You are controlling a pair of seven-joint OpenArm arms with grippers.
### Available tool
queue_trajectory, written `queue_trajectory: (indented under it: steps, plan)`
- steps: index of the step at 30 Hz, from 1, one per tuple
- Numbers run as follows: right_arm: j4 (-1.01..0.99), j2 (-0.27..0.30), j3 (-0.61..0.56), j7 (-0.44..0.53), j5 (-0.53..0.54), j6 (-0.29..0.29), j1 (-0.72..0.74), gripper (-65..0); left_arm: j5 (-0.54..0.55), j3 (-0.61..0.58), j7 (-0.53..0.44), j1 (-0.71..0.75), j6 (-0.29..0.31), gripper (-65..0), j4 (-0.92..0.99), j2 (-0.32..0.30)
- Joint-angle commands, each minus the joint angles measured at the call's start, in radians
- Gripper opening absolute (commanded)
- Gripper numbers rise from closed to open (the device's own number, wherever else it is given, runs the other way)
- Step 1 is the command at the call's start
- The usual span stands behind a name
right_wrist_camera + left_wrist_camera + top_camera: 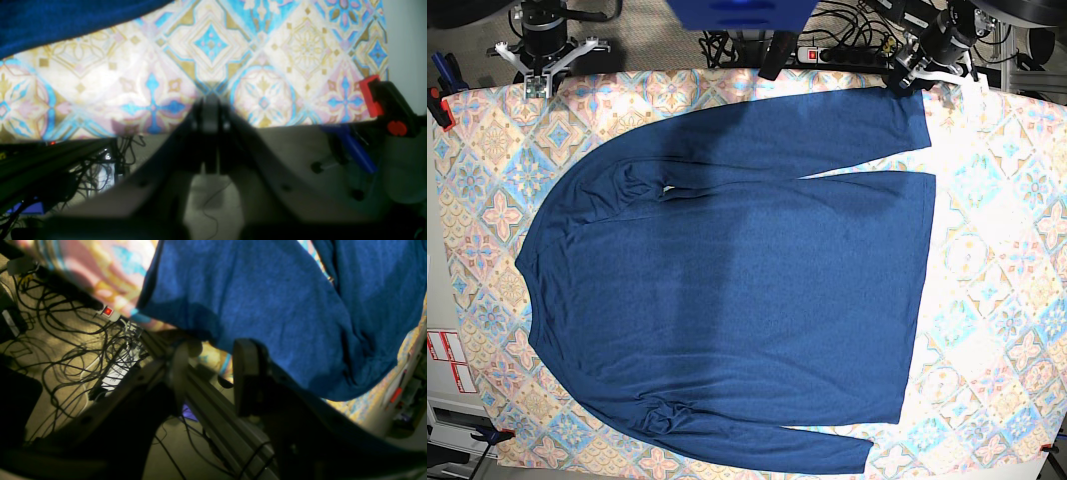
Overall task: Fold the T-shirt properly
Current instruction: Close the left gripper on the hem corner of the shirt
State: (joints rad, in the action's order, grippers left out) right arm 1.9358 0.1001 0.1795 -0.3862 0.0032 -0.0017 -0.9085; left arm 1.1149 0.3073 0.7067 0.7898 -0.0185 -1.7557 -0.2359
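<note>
Across the middle of the desk point(987, 300) the T-shirt point(727, 290) lies spread flat on the pastel tile-patterned tablecloth point(487, 180), its collar end toward the base view's left and its hem toward the right. One long sleeve runs along the far edge of the desk and the other along the near edge, each with its cuff toward the right. Creases gather where the sleeves meet the body. At the far right corner the left gripper point(905, 82) sits at the cuff of the far sleeve; from the wrist camera its fingers point(245, 373) stand apart, with the blue cloth lying just over the right-hand one, and whether they pinch the fabric cannot be told. At the far left corner the right gripper point(210, 110) hangs above the tablecloth, its fingers pressed together on nothing, clear of the shirt. Below the far edge a tangle of cables point(76, 353) and a power strip point(110, 311) with a lit red switch lie on the floor. A red-and-black clamp point(380, 100) grips the tablecloth's edge.
</note>
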Motion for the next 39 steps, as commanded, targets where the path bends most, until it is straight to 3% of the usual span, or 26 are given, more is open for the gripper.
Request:
queue_trajectory:
  steps: [1,11,25,39]
  plan:
    - [0.018,0.005,0.005,0.02,-0.002,-0.005,-0.011,-65.0,0.011,0.005,-0.009,0.01,0.013,-43.7,-0.011,-0.009]
    - [0.018,0.005,0.005,0.02,-0.002,-0.005,-0.011,-65.0,0.004,0.089,-0.005,0.01,0.013,-43.7,-0.006,0.003]
    - [0.018,0.005,0.005,0.02,-0.002,-0.005,-0.011,-65.0,0.006,0.095,-0.009,-0.025,0.013,-43.7,0.104,0.003]
    - [0.018,0.005,0.005,0.02,-0.002,-0.005,-0.011,-65.0,0.011,0.095,-0.006,-0.048,0.013,-43.7,0.095,0.005]
